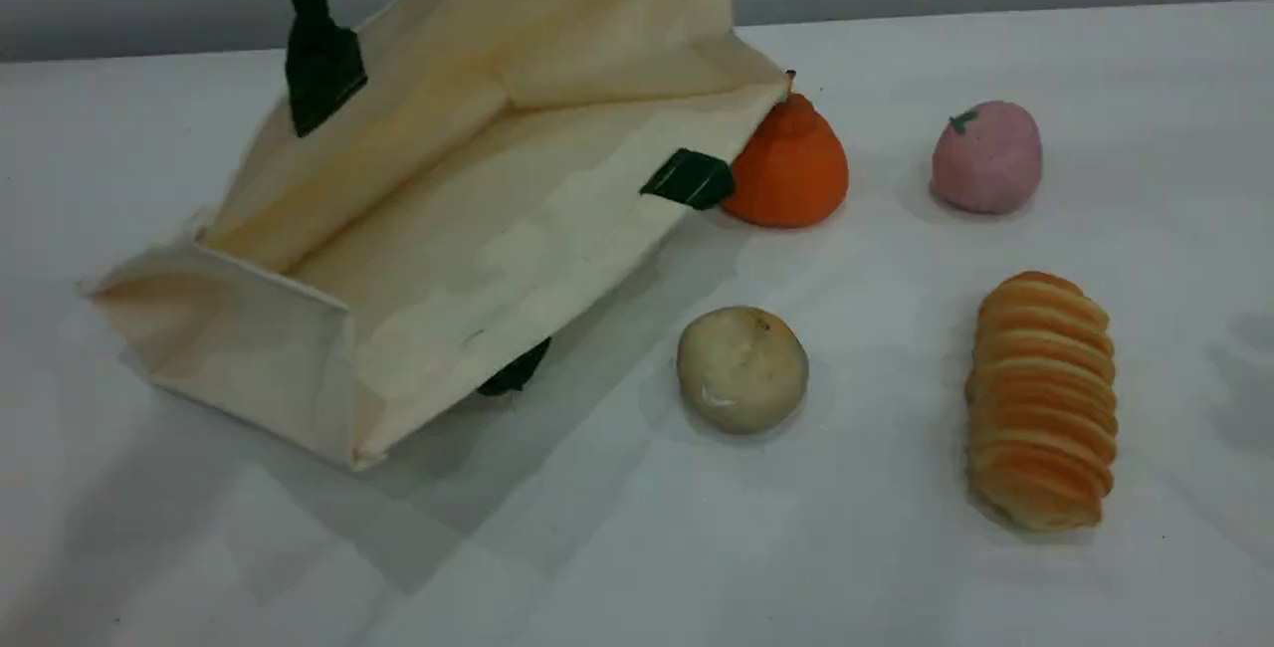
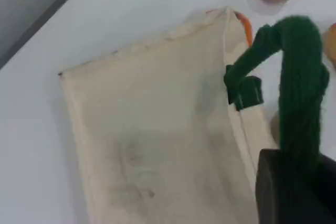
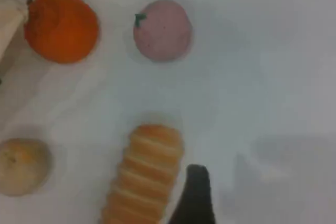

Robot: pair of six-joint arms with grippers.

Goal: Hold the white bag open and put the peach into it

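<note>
white table (image 1: 597,547) bears peach (image 1: 986,157) beside, seemingly, tilted white bag (image 1: 478,229).

The left gripper (image 2: 294,182) is pinching a green rope handle (image 2: 299,77) — seemingly lifted. The right gripper (image 3: 195,195) is hovering with jaws wide apart — holding nothing.

No text, label, brand, number or sign can be read anywhere in these views. The white bag (image 1: 478,229) shows plain cream canvas, with only faint grey smudges on its panel in the left wrist view, too blurred to read as anything.
</note>
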